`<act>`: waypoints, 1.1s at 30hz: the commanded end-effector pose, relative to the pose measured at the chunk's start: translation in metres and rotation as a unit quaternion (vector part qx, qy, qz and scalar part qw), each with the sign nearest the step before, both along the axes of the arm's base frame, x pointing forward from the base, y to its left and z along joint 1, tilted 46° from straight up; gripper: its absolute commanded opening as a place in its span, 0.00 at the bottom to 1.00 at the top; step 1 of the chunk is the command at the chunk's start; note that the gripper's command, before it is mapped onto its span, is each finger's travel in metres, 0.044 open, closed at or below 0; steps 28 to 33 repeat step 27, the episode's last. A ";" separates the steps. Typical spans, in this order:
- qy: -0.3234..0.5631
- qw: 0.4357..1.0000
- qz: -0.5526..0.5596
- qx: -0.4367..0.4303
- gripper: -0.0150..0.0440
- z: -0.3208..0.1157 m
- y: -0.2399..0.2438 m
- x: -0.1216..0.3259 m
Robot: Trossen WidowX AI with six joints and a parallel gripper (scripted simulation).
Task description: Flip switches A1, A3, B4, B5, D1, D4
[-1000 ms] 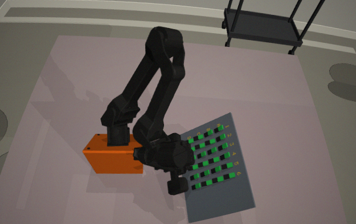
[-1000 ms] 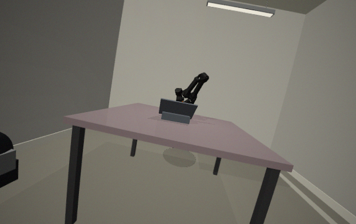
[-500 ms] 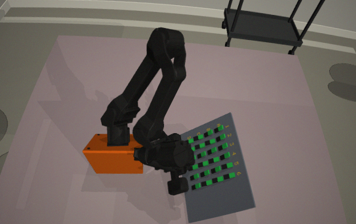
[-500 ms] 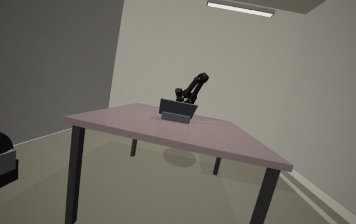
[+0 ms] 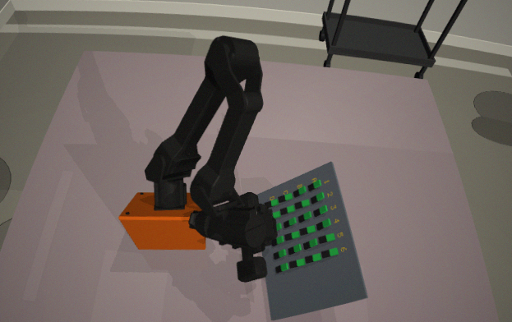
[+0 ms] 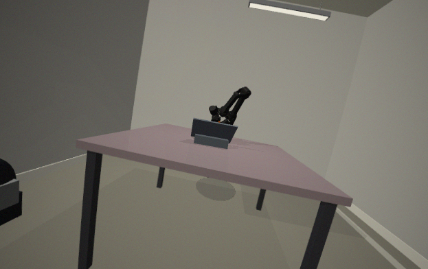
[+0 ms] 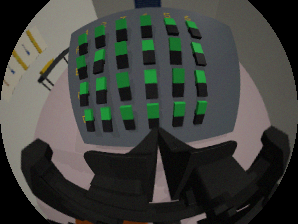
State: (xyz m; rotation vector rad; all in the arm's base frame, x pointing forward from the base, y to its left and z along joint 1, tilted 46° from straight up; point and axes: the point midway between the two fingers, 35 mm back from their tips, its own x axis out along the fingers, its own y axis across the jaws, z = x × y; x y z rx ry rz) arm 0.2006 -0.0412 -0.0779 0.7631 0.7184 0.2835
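Green-and-black rocker switches [image 7: 152,76] covered the tilted grey panel [image 5: 339,263] on the pink table [image 6: 167,147], and the gripper [image 7: 158,137], pinched fully shut on nothing, hung at the near row, needing a square, single-switch press on D4's raised end.

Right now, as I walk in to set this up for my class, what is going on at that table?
A black robot arm on an orange base is working at a grey panel of green-and-black rocker switches on a pinkish table. Its end effector is shut, holds nothing, and hovers by the panel's near edge, pointing at the nearest row of switches. Which switches are already flipped is hard to tell.
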 end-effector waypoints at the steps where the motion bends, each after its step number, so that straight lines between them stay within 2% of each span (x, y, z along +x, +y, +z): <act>1: 0.008 1.000 -0.003 -0.009 0.25 0.004 -0.017 -0.012; 8: 0.001 1.000 0.010 -0.006 0.25 0.031 -0.029 -0.037; 18: 0.000 1.000 0.010 -0.006 0.25 0.032 -0.029 -0.037; 21: 0.001 1.000 0.010 -0.007 0.25 0.041 -0.038 -0.027; 26: -0.001 1.000 0.010 -0.005 0.25 0.081 -0.056 0.006; 33: -0.001 1.000 0.010 -0.005 0.25 0.083 -0.056 0.007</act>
